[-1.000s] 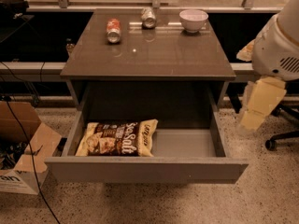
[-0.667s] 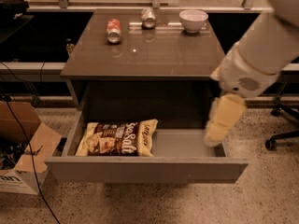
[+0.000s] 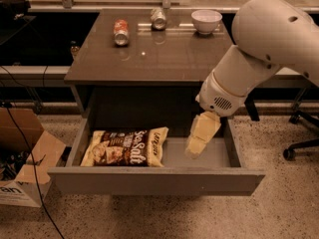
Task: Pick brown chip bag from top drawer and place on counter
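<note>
The brown chip bag (image 3: 124,147) lies flat in the left half of the open top drawer (image 3: 154,180), with its white "Sea Salt" lettering facing up. My gripper (image 3: 194,151) hangs from the white arm over the right half of the drawer, pointing down, just right of the bag and apart from it. It holds nothing. The counter (image 3: 154,54) is the dark glossy top above the drawer.
On the counter's far edge lie a red can (image 3: 120,32) and a silver can (image 3: 158,19), with a white bowl (image 3: 206,21) to the right. A cardboard box (image 3: 25,158) and cables sit on the floor at left. An office chair base (image 3: 299,148) stands at right.
My arm has swung in from the right side of the cabinet leftward and down, bringing the gripper over the drawer's right half, closer to the bag. The bag has not moved.
</note>
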Tool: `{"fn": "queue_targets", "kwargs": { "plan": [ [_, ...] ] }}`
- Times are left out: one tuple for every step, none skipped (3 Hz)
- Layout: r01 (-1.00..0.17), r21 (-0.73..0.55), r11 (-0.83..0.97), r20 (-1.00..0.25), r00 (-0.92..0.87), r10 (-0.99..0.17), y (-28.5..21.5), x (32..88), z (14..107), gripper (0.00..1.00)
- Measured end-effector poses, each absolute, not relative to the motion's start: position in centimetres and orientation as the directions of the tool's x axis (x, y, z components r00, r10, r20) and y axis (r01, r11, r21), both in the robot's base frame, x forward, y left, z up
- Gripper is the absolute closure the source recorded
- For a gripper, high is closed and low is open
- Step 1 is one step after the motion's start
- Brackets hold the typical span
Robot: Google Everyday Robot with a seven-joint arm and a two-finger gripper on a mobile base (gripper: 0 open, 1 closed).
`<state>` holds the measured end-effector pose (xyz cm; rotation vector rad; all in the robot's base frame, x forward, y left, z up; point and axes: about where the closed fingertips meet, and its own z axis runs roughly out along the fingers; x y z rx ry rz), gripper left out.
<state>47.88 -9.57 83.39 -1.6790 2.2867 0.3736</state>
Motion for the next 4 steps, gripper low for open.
{"fn": "queue_targets", "kwargs": {
  "plan": [
    [-0.956,0.043,0.292,-0.371,-0.286,-0.883,-9.6,47.9,83.4,0.00],
    [-0.940,0.065,0.336,-0.364,-0.336,-0.869,-9.0,48.5,81.9,0.00],
    [-0.908,0.119,0.401,-0.396,-0.414,-0.820,-7.5,50.2,79.2,0.00],
    [-0.872,0.184,0.453,-0.443,-0.485,-0.754,-5.5,52.6,75.8,0.00]
  ]
}}
